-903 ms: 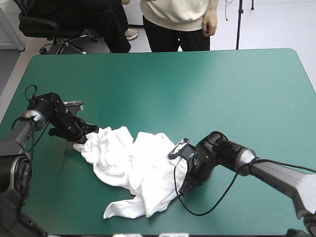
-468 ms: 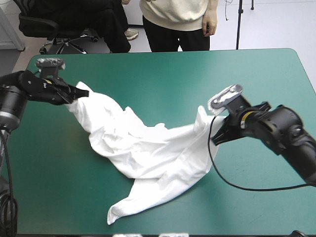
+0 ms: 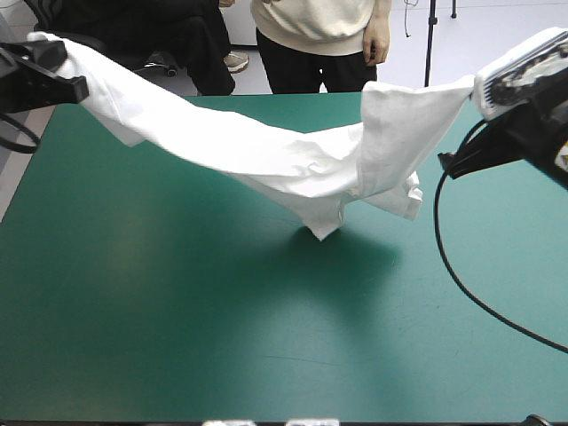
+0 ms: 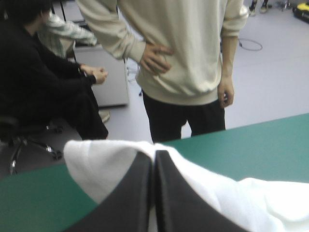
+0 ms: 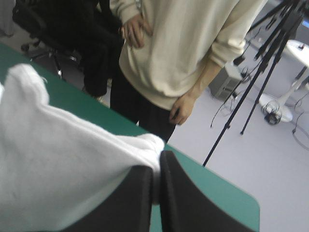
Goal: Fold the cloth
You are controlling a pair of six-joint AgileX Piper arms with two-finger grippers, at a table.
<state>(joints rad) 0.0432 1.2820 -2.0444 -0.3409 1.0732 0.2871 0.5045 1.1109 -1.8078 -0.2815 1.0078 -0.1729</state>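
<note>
No text, label, brand, number or sign can be read in any of the views.
</note>
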